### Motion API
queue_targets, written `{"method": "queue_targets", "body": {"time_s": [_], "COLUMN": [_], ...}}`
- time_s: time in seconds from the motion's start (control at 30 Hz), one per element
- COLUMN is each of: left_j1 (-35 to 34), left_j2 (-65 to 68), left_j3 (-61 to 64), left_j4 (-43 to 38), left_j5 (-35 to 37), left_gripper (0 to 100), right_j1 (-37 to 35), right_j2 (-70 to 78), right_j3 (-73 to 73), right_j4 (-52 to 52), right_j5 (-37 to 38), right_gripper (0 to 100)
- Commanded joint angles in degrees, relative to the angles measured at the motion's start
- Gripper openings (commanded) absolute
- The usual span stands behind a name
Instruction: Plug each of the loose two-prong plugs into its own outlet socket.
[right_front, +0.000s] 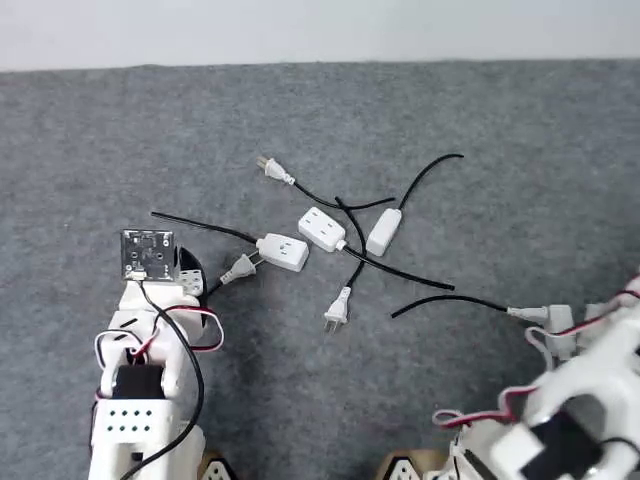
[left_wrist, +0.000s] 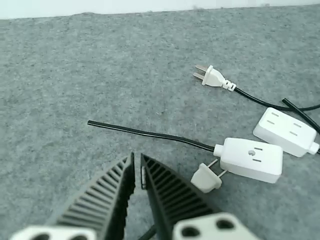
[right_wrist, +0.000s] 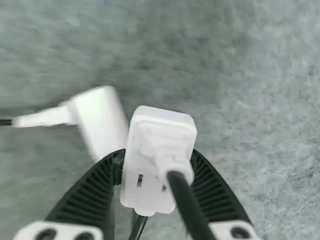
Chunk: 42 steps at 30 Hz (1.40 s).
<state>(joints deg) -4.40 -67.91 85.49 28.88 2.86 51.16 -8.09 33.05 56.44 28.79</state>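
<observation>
This looks like a robotics lab bench set up for trials, not a home or a shop. A grey felt mat (right_front: 450, 110) covers the whole table up to a plain white wall (right_front: 320, 30). The left arm (right_front: 150, 385) and right arm (right_front: 585, 395) are small white plastic machines. Red, black and white wires (right_front: 212, 335) run bare along their joints, and an uncased board (right_front: 148, 253) rides on the left one. The plugs (right_front: 268, 167) and sockets (right_front: 320, 228) sit on short black cords (right_front: 200, 226) whose far ends lie cut and free on the mat, like practice pieces.
</observation>
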Motion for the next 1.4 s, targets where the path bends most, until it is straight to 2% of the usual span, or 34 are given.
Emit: {"method": "queue_targets", "body": {"time_s": [0.0,0.13,0.33,0.43,0.53,0.67,0.83,0.97,1.13,1.37], "left_j1": [0.4,0.8,0.8,0.8,0.6,0.4,0.4,-1.1,-3.5,-9.1], "left_j2": [-1.0,-1.0,-1.0,-1.0,-1.0,-1.0,-1.0,-0.1,12.0,31.9], "left_j3": [-0.7,0.0,0.0,0.0,0.0,-0.4,-0.6,-2.3,-9.2,-21.9], "left_j4": [0.1,0.1,0.1,0.3,0.3,0.4,0.4,2.3,2.5,2.5], "left_j5": [-0.5,-0.8,-0.6,-0.5,-0.5,-0.5,-0.4,2.5,2.6,2.6], "left_gripper": [2,2,5,10,11,11,11,12,12,11], "right_j1": [5.1,7.7,7.2,6.1,5.5,1.6,-10.2,-24.2,-42.0,-56.3], "right_j2": [5.2,12.8,19.2,19.8,19.8,20.2,20.1,19.8,21.5,29.5], "right_j3": [-7.3,-15.5,-28.7,-36.0,-42.8,-51.9,-56.0,-56.4,-56.7,-56.9], "right_j4": [-2.8,-1.5,14.1,22.1,29.2,38.8,45.0,44.8,36.7,24.0], "right_j5": [0.9,0.9,3.7,4.5,4.2,-1.5,-12.9,-23.5,-35.4,-49.9], "right_gripper": [0.9,4.2,24.9,25.5,25.5,25.5,25.3,18.4,13.0,13.1]}}
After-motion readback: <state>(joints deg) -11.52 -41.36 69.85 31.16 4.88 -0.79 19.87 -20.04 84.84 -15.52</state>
